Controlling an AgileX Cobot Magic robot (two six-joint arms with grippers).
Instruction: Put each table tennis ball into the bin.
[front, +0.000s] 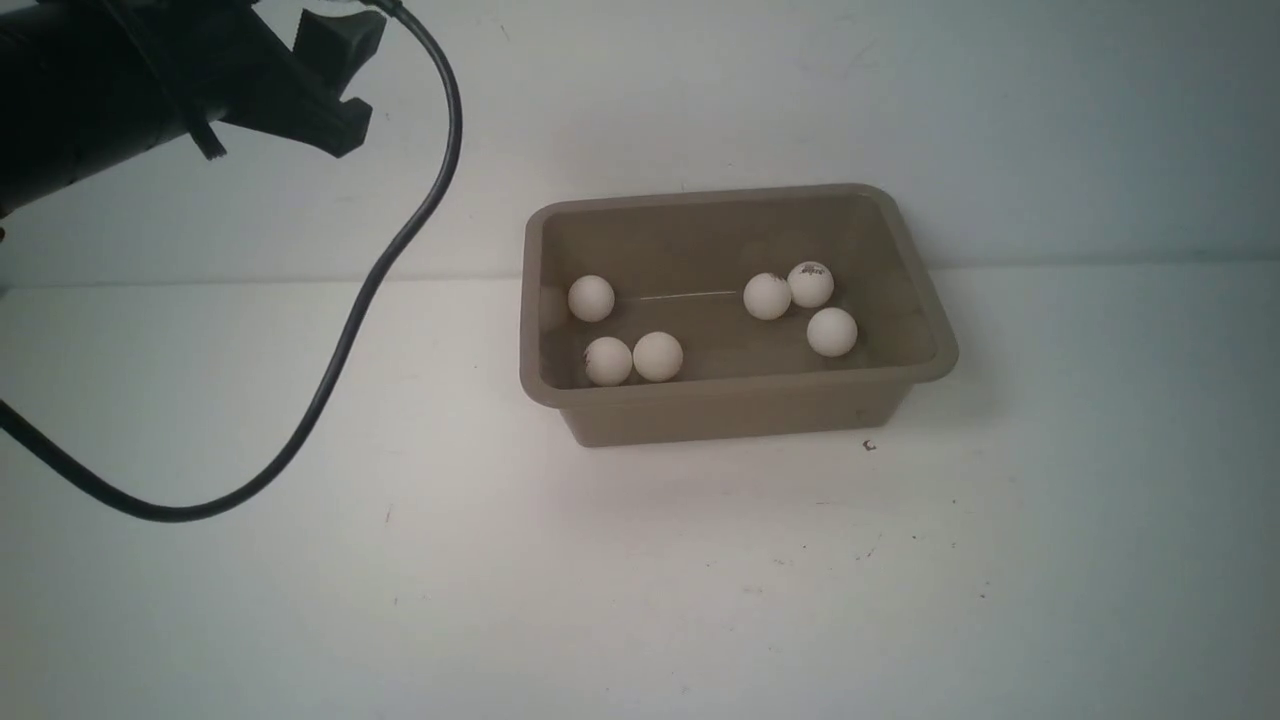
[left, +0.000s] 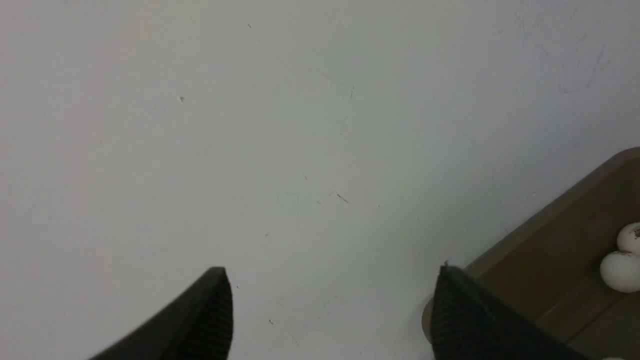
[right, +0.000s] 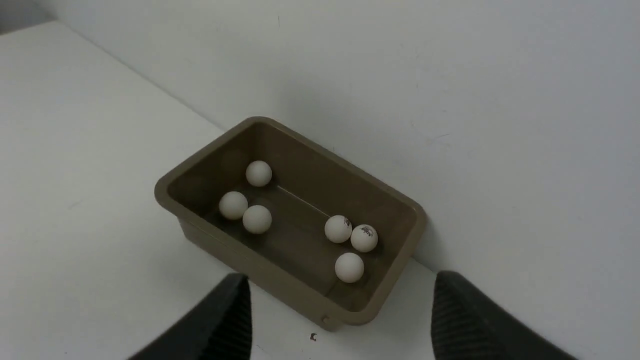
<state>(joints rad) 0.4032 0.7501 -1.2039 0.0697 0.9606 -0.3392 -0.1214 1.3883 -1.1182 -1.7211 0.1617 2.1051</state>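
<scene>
**Six balls in, none left in sight**

Six white balls (front: 658, 356) sit on the floor of the brown bin (front: 735, 418), three toward its left end and three toward its right. Scan the surface (front: 640, 580) around it: no ball shows in any view. Left jaws hang spread and empty, off to the bin's side. Right jaws hover away from it, spread too, gripping nothing. By my reading the job looks finished, unless a ball hides off camera.

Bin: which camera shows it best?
The right wrist view: it looks down on the whole bin and all six balls inside. The front view shows it whole too, but at a flatter angle. The left wrist view catches only one corner.
</scene>
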